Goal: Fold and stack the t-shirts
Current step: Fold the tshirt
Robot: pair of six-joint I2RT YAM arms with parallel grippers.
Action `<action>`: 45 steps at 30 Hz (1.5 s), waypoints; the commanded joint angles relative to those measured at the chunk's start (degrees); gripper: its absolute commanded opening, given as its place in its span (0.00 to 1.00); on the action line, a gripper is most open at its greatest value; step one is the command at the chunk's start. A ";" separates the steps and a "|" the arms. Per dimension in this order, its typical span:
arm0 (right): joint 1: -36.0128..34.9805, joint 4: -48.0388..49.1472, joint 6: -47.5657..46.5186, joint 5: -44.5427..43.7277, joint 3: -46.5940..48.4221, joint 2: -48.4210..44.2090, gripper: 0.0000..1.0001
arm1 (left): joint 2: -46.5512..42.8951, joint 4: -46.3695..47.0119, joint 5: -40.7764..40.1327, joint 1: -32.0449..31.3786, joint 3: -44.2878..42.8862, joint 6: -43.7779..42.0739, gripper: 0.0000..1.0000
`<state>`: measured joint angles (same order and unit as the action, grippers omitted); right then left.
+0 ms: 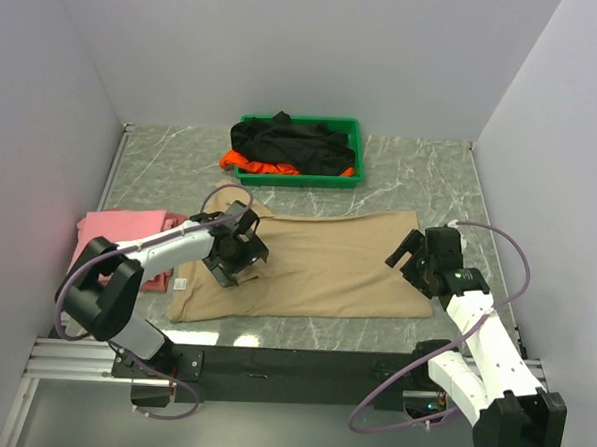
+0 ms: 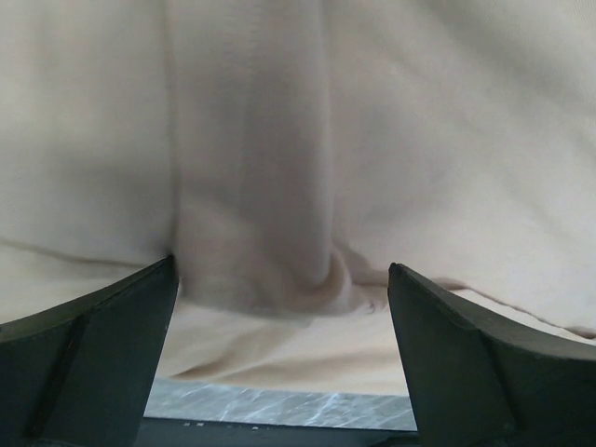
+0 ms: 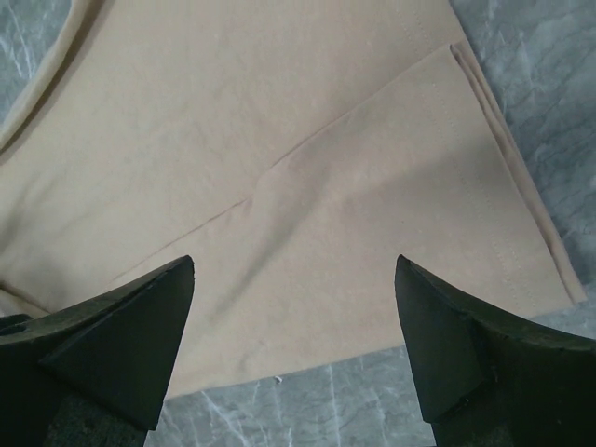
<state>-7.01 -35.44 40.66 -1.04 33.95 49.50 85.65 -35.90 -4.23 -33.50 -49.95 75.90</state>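
Beige and flat, the large shirt lies across the middle of the bench. The left hand hovers over its left end, spread wide and empty. The right hand gapes equally wide above its right edge. A pink shirt lies at the left. A black shirt and an orange shirt sit in the green tray at the back.
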 commanded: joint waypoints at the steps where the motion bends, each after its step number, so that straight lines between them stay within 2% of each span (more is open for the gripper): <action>1: -0.38 3.18 -1.46 -2.56 2.08 -0.98 0.95 | 1.36 4.43 0.98 -0.87 -3.39 -1.89 0.99; 8: -0.38 3.27 -1.55 -5.03 1.55 -1.86 0.95 | 6.80 4.52 -3.84 -0.96 -10.15 -3.57 0.99; 12: -0.20 3.27 -1.73 -5.73 1.82 -1.07 0.96 | 11.03 7.33 -5.26 -0.61 -14.90 -7.33 0.99; 15: -0.20 3.71 -1.90 -6.35 2.17 -0.72 0.96 | 14.37 7.86 -9.82 -0.52 -20.26 -9.70 0.99; 18: -0.29 3.71 -2.52 -5.99 2.61 -0.72 0.96 | 16.48 3.74 -10.87 -0.43 -25.71 -12.87 0.99; 22: -0.29 4.94 -3.40 -5.29 1.82 -0.80 0.97 | 9.40 2.15 -13.25 -0.78 -23.36 -14.90 0.99; 26: -0.38 6.26 -4.01 -2.49 0.94 0.07 0.97 | 0.50 5.22 -12.03 -0.87 -14.06 -16.39 0.99; 29: -0.38 7.58 -4.80 -2.04 1.02 0.51 0.97 | -2.85 1.55 -17.53 -0.34 -12.01 -15.08 0.99; 32: -0.38 8.89 -5.33 -1.95 2.25 1.74 0.97 | -3.12 -0.58 -18.19 4.39 -12.54 -14.90 0.99; 33: -0.46 9.94 -5.59 -1.60 2.69 2.62 0.97 | -3.12 0.64 -17.31 7.97 -12.19 -16.47 0.99; 36: -0.29 11.53 -5.51 -1.60 4.62 5.25 0.97 | -2.07 7.14 -11.95 14.76 -11.13 -19.29 0.90; 37: -0.29 11.80 -5.60 -1.77 5.93 5.96 0.97 | -0.41 8.12 -11.33 15.73 -11.74 -19.47 0.83; 39: -0.29 12.76 -5.77 -2.12 6.91 8.15 0.97 | 1.88 10.84 -10.63 17.05 -12.97 -20.78 0.78; 40: -0.29 12.85 -5.86 -2.65 7.87 8.86 0.97 | 4.59 11.63 -10.45 17.32 -14.54 -21.23 0.72; 45: -0.29 12.94 -6.56 -3.88 10.51 13.96 0.97 | 13.83 12.26 -7.11 20.40 -21.93 -22.63 0.57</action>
<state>-7.01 -24.64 35.29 -2.81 41.43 61.65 96.51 -26.65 -14.17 -14.50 -67.07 55.70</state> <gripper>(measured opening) 0.972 0.586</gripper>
